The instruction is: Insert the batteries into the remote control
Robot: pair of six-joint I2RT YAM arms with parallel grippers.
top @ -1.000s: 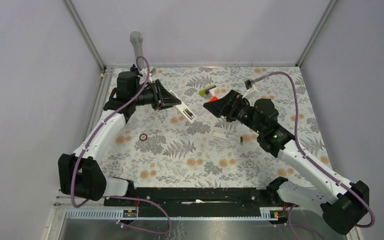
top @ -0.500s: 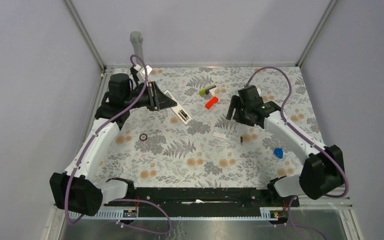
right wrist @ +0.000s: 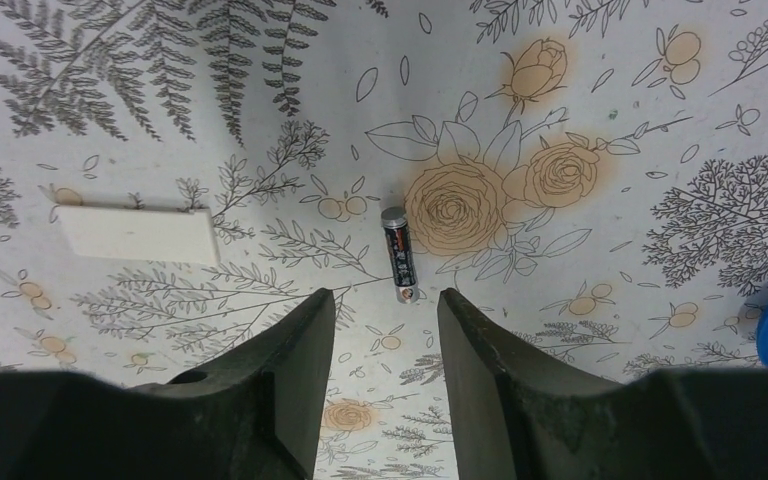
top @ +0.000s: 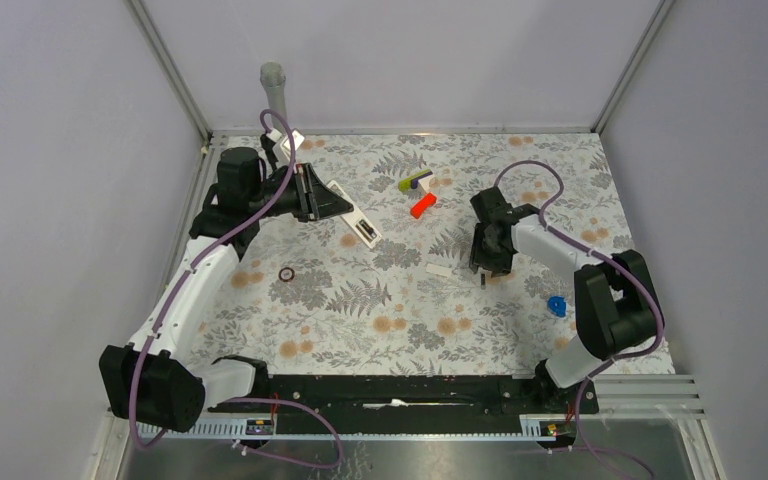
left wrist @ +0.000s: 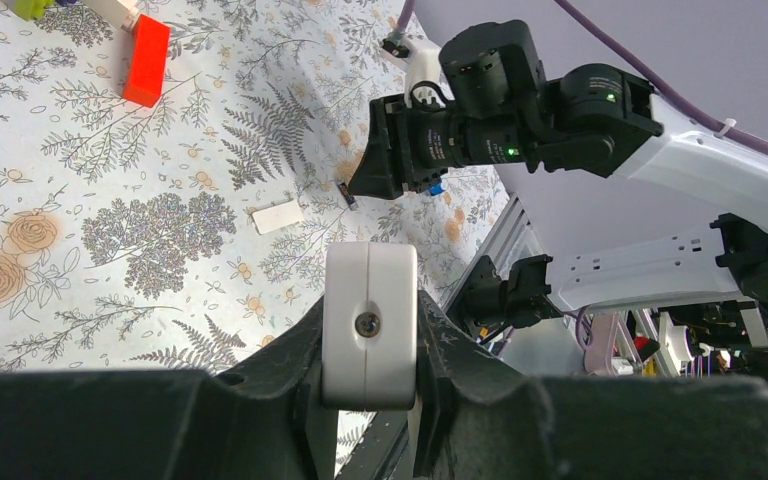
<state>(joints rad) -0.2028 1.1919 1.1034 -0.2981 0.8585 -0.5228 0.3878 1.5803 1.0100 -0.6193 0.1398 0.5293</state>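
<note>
- The right claw [right wrist: 385, 297] points down at the counter [top: 360, 320] with its fingers [right wrist: 290, 350] spread apart. They grip nothing.
- One battery [right wrist: 399, 255] lies flat on the counter, its near end just between the two fingertips and touching neither; the rest reaches ahead of them.
- The left claw [top: 330, 198] is pressed onto one end of the remote control [left wrist: 369, 300], pinching it and holding it tilted above the counter's far left part, well apart from the battery.
- A dark patch shows on the remote's upper face; whether it is a second battery cannot be told.
- Counted: one loose battery, one remote, two claws.
- Also one each: a flat white piece [right wrist: 138, 235] near the battery's left, a red block [top: 422, 207], a blue piece [top: 557, 306], and a dark ring [top: 286, 274].
</note>
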